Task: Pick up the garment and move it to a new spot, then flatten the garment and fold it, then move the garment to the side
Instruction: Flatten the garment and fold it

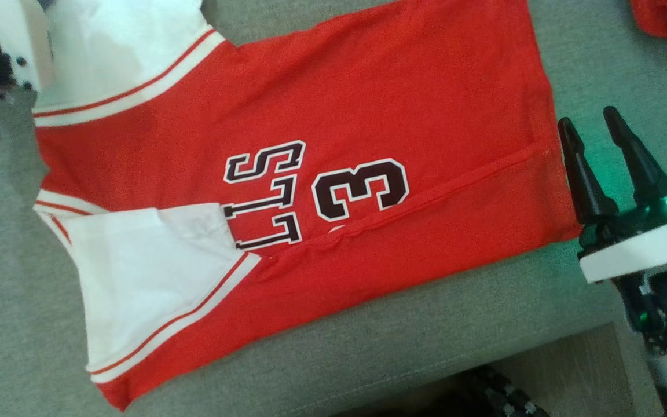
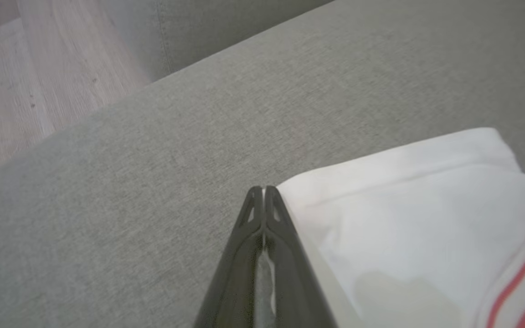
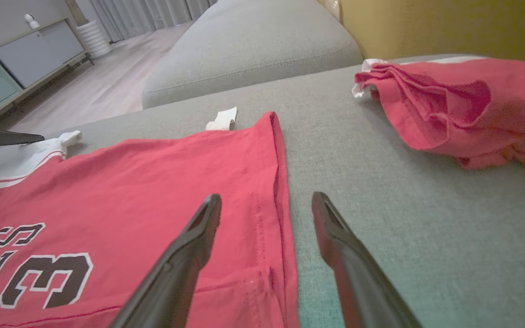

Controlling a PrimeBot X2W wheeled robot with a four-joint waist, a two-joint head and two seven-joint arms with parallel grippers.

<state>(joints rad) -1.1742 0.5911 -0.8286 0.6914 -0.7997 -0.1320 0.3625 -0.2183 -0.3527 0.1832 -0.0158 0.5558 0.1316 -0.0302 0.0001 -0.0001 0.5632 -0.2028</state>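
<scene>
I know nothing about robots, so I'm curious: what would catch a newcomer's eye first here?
The red jersey, spread on the grey sofa cushion with white sleeves and a big dark 3, dominates. The right tool hangs open beside its hem, while the left tool is shut at a white sleeve's edge. Another red garment lies crumpled past that hem.

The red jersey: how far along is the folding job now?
Done: the jersey lies flat on the grey cushion, and one long edge is folded over. In hand: the left claw is shut, seemingly pinching the white sleeve; the right claw hangs open by the hem. Left: the remaining folds and moving it aside.
</scene>
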